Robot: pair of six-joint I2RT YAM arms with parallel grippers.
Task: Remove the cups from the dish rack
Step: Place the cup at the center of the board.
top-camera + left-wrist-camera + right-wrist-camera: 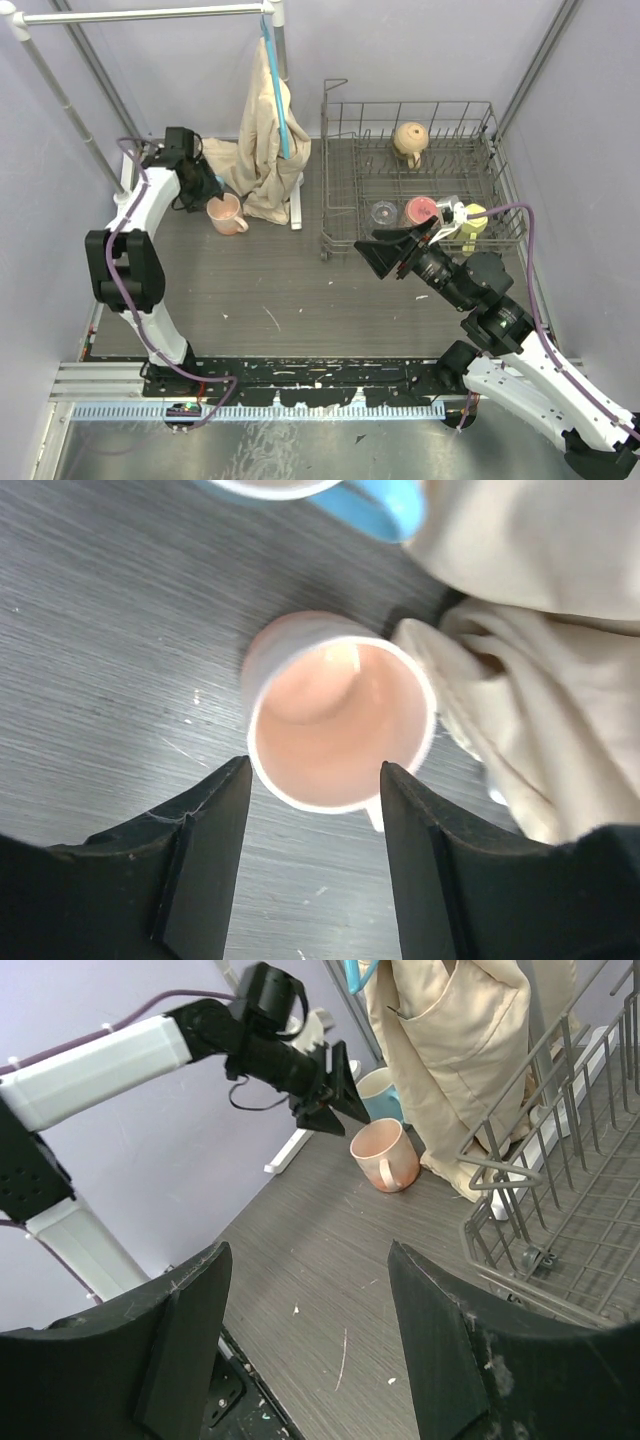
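Where grey table (270, 290) meets lilac walls (400, 50), mug (226, 213) beside hanging cloth (265, 150)

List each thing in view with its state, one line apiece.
left gripper: open over the salmon mug, not gripping.
right gripper: open, empty.
salmon mug: upright on the table.
light blue mug: upright beside the cloth.
dish rack: holds four cups.
tan mug: in rack, seemingly inverted.
clear glass: in rack.
pink mug: in rack.
yellow-green mug: in rack.
cloth: hanging from the rail.
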